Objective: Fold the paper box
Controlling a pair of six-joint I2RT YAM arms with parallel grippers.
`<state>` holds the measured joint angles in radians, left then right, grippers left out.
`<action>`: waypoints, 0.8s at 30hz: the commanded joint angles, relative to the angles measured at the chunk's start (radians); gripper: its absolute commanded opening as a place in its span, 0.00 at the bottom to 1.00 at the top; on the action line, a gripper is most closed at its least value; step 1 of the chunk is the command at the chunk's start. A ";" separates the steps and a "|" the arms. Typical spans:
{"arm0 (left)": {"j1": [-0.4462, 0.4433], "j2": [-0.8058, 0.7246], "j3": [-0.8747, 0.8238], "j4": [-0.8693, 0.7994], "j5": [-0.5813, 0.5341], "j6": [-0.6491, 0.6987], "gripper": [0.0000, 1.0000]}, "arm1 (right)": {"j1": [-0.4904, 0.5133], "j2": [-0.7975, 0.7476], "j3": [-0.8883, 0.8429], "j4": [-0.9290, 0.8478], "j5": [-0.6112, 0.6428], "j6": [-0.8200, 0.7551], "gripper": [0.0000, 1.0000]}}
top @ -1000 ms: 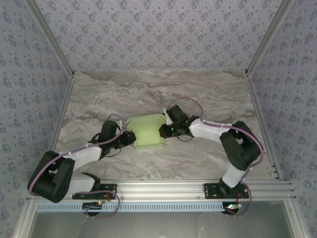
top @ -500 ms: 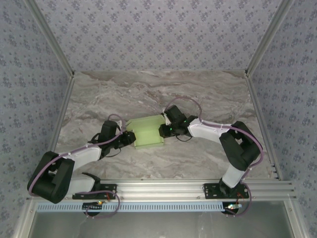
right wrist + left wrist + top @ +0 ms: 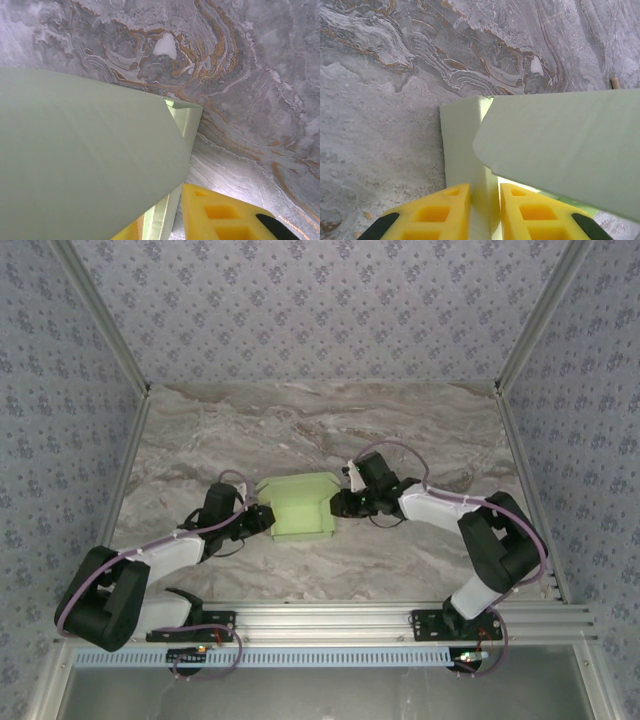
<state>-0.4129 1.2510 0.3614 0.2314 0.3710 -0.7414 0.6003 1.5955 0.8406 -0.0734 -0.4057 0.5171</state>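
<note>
While the left gripper point(image 3: 485, 200) anchors the paper box point(image 3: 296, 508), clamped on its 9 o'clock wall, the right gripper point(image 3: 167, 217) straddles the 3 o'clock wall. Its jaws stand slightly apart.

Grey marbled tabletop point(image 3: 250, 430); floral-papered walls point(image 3: 320, 310); tan stick tip point(image 3: 615, 82).

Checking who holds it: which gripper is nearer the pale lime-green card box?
Left. The left gripper is clamped on the left wall of the pale lime-green card box; the right gripper straddles its right wall, contact unclear.
</note>
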 commanded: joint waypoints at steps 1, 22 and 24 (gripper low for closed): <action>-0.005 -0.016 0.000 -0.009 0.015 0.025 0.21 | -0.017 -0.050 -0.022 0.019 -0.053 0.013 0.30; -0.005 -0.022 0.000 -0.015 0.014 0.027 0.21 | -0.030 0.058 -0.105 0.204 -0.191 0.073 0.36; -0.005 -0.022 0.000 -0.016 0.014 0.028 0.21 | -0.031 0.061 -0.107 0.213 -0.194 0.076 0.32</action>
<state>-0.4129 1.2507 0.3614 0.2295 0.3710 -0.7410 0.5709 1.6459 0.7429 0.1001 -0.5694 0.5774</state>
